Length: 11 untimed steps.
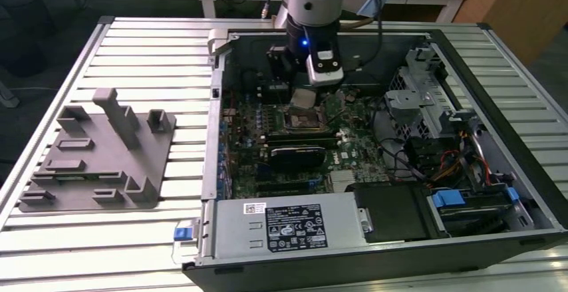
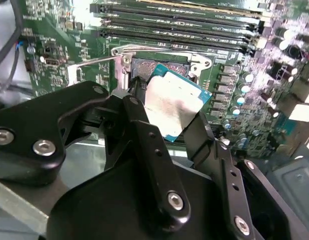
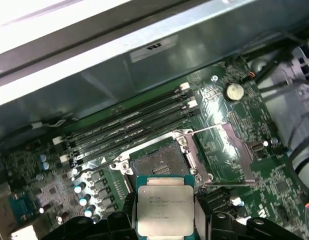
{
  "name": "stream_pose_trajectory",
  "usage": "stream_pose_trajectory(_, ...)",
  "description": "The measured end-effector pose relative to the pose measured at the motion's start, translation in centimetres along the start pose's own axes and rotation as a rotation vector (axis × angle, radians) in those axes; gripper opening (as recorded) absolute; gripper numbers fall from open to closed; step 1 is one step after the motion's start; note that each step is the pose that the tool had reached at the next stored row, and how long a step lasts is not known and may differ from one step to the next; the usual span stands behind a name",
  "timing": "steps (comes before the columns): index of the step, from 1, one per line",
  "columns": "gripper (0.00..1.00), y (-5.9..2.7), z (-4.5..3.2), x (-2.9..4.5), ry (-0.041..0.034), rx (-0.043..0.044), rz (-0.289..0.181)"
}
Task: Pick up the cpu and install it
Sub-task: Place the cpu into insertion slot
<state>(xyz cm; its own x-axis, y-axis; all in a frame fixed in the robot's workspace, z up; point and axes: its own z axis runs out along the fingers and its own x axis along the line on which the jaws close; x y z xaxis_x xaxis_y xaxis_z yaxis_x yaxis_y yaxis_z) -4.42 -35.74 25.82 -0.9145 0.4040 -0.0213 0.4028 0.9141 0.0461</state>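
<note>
The cpu (image 2: pixel 175 101), a small square chip with a silvery top plate and teal rim, hangs between my black fingers (image 2: pixel 144 135). My gripper (image 1: pixel 306 96) is shut on it and hovers just above the open metal-framed socket (image 1: pixel 302 120) on the green motherboard inside the computer case. The first wrist view has the cpu (image 3: pixel 164 205) held flat, close to the socket (image 3: pixel 159 163) and not seated in it. The socket's metal load plate (image 3: pixel 233 150) is flipped open to one side. In the second wrist view the chip covers part of the socket (image 2: pixel 162 62).
Memory slots (image 3: pixel 129 125) run beside the socket. The case wall (image 1: pixel 217 106) stands at the exterior view's left, with a power supply (image 1: pixel 284 229) in front and a drive cage and cables (image 1: pixel 426 106) at the right. A grey fixture block (image 1: pixel 98 152) sits on the slatted table (image 1: pixel 133 239).
</note>
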Motion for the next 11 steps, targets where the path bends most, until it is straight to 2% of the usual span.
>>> stream_pose_trajectory(11, 0.54, 0.00, 0.03, 0.00, -0.0077, 0.0035, 0.167)
